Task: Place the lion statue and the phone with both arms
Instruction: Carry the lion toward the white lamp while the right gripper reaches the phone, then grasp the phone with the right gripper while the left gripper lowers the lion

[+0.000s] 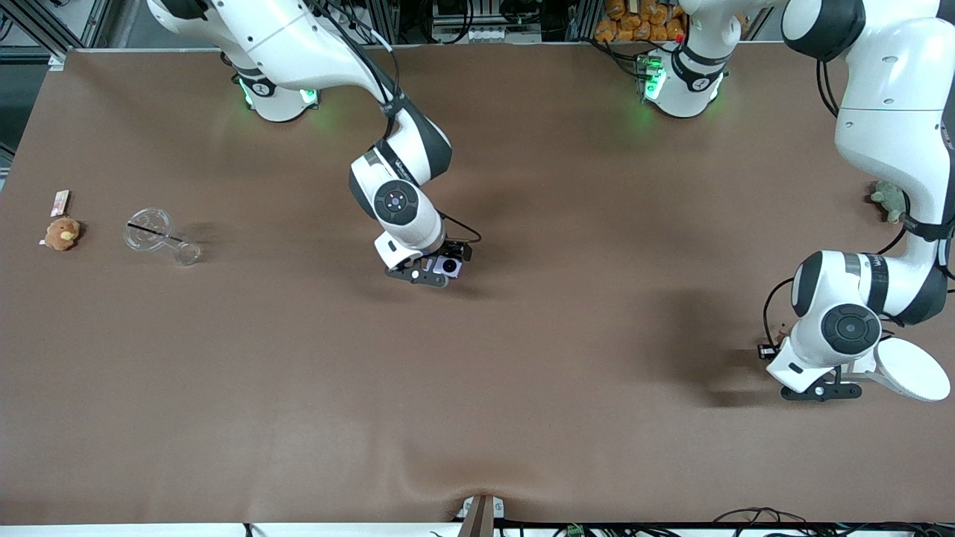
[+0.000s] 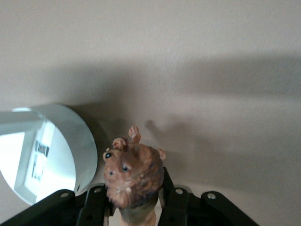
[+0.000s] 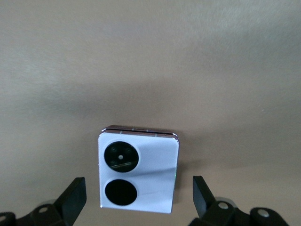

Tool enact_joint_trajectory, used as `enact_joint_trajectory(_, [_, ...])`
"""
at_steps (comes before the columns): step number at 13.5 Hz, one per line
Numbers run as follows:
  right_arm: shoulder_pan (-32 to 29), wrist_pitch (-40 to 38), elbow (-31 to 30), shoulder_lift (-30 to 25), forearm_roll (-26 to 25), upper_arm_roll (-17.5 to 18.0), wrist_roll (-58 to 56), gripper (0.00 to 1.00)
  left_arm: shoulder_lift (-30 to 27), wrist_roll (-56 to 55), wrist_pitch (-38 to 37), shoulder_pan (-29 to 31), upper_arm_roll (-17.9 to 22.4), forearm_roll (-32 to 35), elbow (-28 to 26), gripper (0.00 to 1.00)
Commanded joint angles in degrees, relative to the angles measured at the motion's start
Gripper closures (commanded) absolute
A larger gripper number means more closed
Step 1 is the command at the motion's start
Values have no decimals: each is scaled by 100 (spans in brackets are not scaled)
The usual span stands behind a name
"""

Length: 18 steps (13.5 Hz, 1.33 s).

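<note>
- Gripping the lion statue (image 2: 133,176), the left gripper (image 1: 819,390) hangs at the left arm's end of the table; its fingers (image 2: 175,201) are closed tight on the figurine's body, head end pointing away from the wrist, two small ears sticking up past the mane.
- Lion statue is mostly hidden by the wrist in the front view; the left wrist view shows it, clamped between the black fingers and clear of the brown table cover (image 1: 567,358).
- Just beside the left gripper: a round white plate (image 1: 913,368), also seen edge-on beside the statue in the left wrist view.
- Right gripper (image 1: 429,274) is low over the middle of the table, jaws spread wide, holding nothing.
- Phone (image 3: 138,170) lies flat on the cover between the right gripper's fingers (image 3: 73,200), a clear gap on each side, no contact. Lavender face up, two black camera circles showing, hinge edge away from the wrist.
- Well away at the right arm's end: a clear plastic cup lid (image 1: 148,227) with a small clear cup (image 1: 187,253) by it, a tan plush toy (image 1: 62,233), a small wrapped packet (image 1: 60,202).
- Green plush turtle (image 1: 888,198) sits by the left arm's forearm, near the table edge.
</note>
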Motion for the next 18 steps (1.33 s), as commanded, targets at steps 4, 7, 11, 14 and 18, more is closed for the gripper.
enact_joint_trajectory(4, [177,315,11,141,38,-55,384,0,325,-218,458,1,-76,-345,318,75])
enact_joint_trajectory(7, [221,369,11,203,38,-55,402,0,361,-184,467,-26,-76,-445,363,71])
enact_joint_trajectory(11, [221,290,2,203,12,-64,393,0,413,-96,510,-17,-76,-418,354,0])
enact_joint_trajectory(14, [256,290,-7,247,-67,-91,393,0,352,-44,519,-8,-76,-383,346,0])
enact_joint_trajectory(18, [335,361,2,343,-85,-99,411,0,151,-105,362,1,-155,-409,249,0])
